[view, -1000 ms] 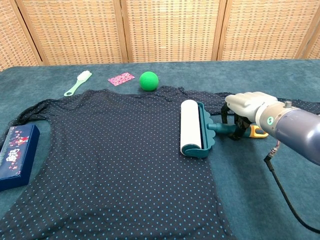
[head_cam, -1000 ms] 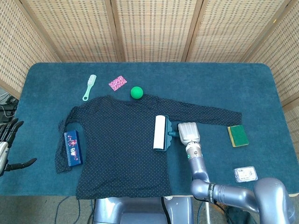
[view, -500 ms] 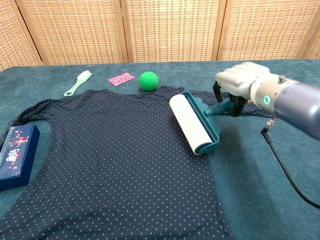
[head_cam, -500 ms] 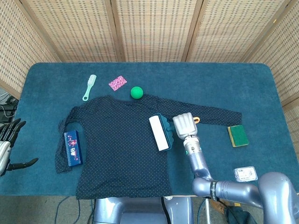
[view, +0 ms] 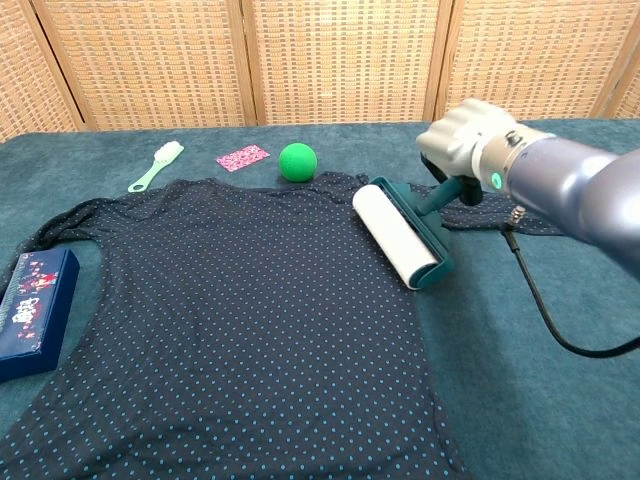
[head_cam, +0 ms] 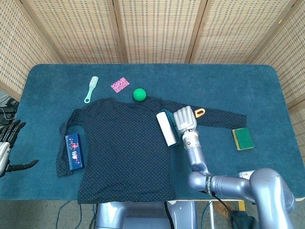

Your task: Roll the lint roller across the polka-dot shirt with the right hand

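The dark polka-dot shirt (head_cam: 119, 143) (view: 230, 310) lies spread flat across the blue table. My right hand (head_cam: 184, 119) (view: 460, 140) grips the teal handle of the lint roller (head_cam: 167, 128) (view: 400, 235). The roller's white drum is tilted and sits at the shirt's right edge; I cannot tell whether it touches the cloth. An orange tip (head_cam: 200, 112) of the handle sticks out past the hand in the head view. My left hand (head_cam: 8, 143) hangs off the table's left edge, fingers spread and holding nothing.
A green ball (head_cam: 139, 94) (view: 297, 161), a pink patterned card (head_cam: 120, 84) and a mint brush (head_cam: 90, 89) lie beyond the shirt. A blue box (head_cam: 75, 151) rests on its left sleeve. A sponge (head_cam: 242, 138) and a small packet (head_cam: 250, 177) lie to the right.
My right hand has moved away from me and a little left with the lint roller. The roller has turned from square-on to tilted and shifted up along the shirt's right edge.
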Robot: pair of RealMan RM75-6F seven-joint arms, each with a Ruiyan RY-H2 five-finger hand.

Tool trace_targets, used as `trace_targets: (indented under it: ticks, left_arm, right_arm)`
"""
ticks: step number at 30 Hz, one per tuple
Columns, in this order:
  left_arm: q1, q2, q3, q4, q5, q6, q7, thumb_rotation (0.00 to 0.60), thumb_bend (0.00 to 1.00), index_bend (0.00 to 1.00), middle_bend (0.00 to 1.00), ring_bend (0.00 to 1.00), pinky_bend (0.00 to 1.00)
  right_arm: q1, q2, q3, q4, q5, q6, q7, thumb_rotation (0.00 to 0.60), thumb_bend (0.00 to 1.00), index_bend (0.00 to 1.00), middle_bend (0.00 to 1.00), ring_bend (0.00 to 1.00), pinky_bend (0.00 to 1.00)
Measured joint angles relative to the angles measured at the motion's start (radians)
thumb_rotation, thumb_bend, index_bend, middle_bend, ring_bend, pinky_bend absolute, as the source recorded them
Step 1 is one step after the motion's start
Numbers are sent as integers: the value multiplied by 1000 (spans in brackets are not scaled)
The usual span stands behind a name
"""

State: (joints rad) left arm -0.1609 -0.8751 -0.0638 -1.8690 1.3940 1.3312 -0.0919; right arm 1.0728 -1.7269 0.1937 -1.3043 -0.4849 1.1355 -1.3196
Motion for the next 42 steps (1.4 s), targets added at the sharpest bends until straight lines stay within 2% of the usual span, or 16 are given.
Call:
trace_targets:
  ticks: [7, 17, 27, 42]
  left_arm:
    - [-4, 2, -3, 4, -5, -7, -10, 600, 0, 0, 0, 0, 0]
    - [-2, 4, -1, 1, -2, -2, -12, 600, 0, 0, 0, 0, 0]
    - [-1, 8, -3, 6, -2, 0, -28, 600, 0, 0, 0, 0, 0]
    - [-6, 9, -4, 10, -5, -7, -35, 600, 0, 0, 0, 0, 0]
  right_arm:
    - [24, -38, -38, 14, -14, 18, -65, 600, 821, 717, 1000, 1000, 1000]
    - [64, -105, -55, -55, -62, 95, -166, 600, 822, 719, 1000, 1000, 1000]
    - [120, -208, -40, -108, -64, 152, -277, 600, 822, 721, 1000, 1000, 1000]
    - [167, -312, -7, -114, -69, 169, -334, 600, 822, 723, 1000, 1000, 1000]
